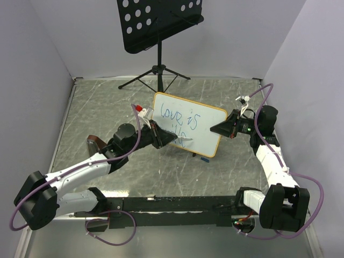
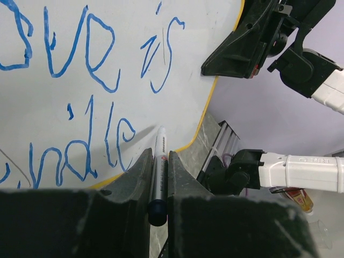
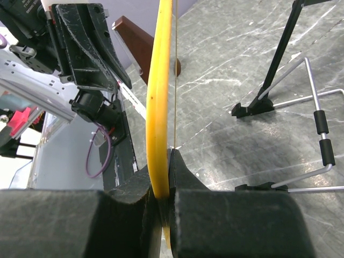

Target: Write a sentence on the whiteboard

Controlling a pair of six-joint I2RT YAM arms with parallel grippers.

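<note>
The whiteboard (image 1: 198, 114) stands tilted on the table and has a light yellow-wood frame. Blue words on it (image 2: 80, 64) read "love is" above "endle". My left gripper (image 1: 171, 140) is shut on a silver marker (image 2: 159, 161) with a dark end. The marker tip is at the board's lower part, just right of the last letter. My right gripper (image 1: 219, 128) is shut on the board's right edge. In the right wrist view the yellow frame (image 3: 159, 97) runs edge-on between its fingers (image 3: 185, 172).
A black perforated music stand (image 1: 158, 21) on a tripod stands behind the board; a wire stand with black parts shows in the right wrist view. A brown block (image 1: 95, 143) lies left of my left arm. A small blue cap (image 1: 204, 159) lies below the board's lower edge.
</note>
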